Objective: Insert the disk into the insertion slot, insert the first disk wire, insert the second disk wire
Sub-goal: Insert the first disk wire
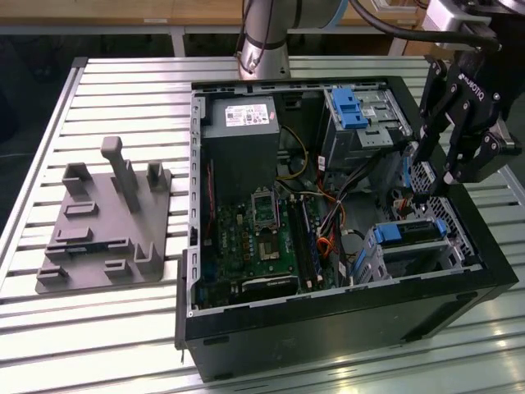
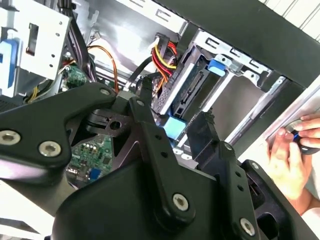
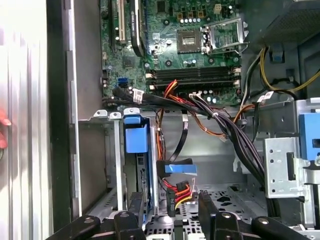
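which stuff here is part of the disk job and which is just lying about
Job: disk, insertion slot, red-yellow wire plug, blue wire plug, gripper (open).
Lying about: grey fixture plate, power supply, motherboard, bay with blue latch.

A robotics lab or workshop: a slatted aluminium-profile counter (image 1: 107,82) carries an open black desktop computer case (image 1: 328,328) with its green circuit board (image 1: 250,238) bared, a grey plastic fixture plate with upright posts (image 1: 98,238), and a silver robot arm column (image 1: 264,37).
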Available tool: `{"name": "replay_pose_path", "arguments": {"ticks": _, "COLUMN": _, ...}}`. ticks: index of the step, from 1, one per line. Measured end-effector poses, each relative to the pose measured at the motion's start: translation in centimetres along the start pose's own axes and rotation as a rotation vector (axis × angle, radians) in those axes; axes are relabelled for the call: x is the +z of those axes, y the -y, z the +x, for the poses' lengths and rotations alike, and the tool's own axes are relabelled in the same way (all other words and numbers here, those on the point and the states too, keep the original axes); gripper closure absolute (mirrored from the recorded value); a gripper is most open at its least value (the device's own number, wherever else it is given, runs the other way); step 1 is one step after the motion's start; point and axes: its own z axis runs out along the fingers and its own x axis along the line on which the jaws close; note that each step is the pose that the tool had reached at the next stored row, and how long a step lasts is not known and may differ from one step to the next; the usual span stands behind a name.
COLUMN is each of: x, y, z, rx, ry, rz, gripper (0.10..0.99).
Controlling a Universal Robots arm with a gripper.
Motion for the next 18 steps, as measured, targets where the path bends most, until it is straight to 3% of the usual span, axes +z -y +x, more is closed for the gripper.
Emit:
{"name": "replay_pose_path", "arguments": {"ticks": 4, "x": 0.65, "y": 0.76, "z": -0.05, "rx": 0.006, "ry": -0.0016, "rz": 0.0, "gripper": 0.529}}
{"name": "replay_pose_path", "arguments": {"ticks": 7, "x": 1.02, "y": 1.29, "z": -0.11, "rx": 0.006, "ry": -0.0106, "rz": 0.0, "gripper": 0.529}}
{"name": "replay_pose_path", "arguments": {"ticks": 12, "x": 1.92, "y": 1.32, "z": -0.19, "rx": 0.006, "ry": -0.0191, "rz": 0.001, "gripper": 0.529}}
{"name": "replay_pose_path", "arguments": {"ticks": 14, "x": 2.18, "y": 1.24, "z": -0.23, "rx": 0.001, "ry": -0.0217, "rz": 0.002, "gripper": 0.612}}
{"name": "replay_pose_path", "arguments": {"ticks": 15, "x": 2.3, "y": 1.25, "z": -0.24, "rx": -0.008, "ry": -0.0228, "rz": 0.003, "gripper": 0.612}}
{"name": "replay_pose_path", "arguments": {"ticks": 16, "x": 2.4, "y": 1.25, "z": -0.25, "rx": -0.02, "ry": -0.0239, "rz": 0.004, "gripper": 0.678}}
{"name": "replay_pose_path", "arguments": {"ticks": 18, "x": 2.57, "y": 1.24, "z": -0.25, "rx": -0.054, "ry": -0.0253, "rz": 0.006, "gripper": 0.678}}
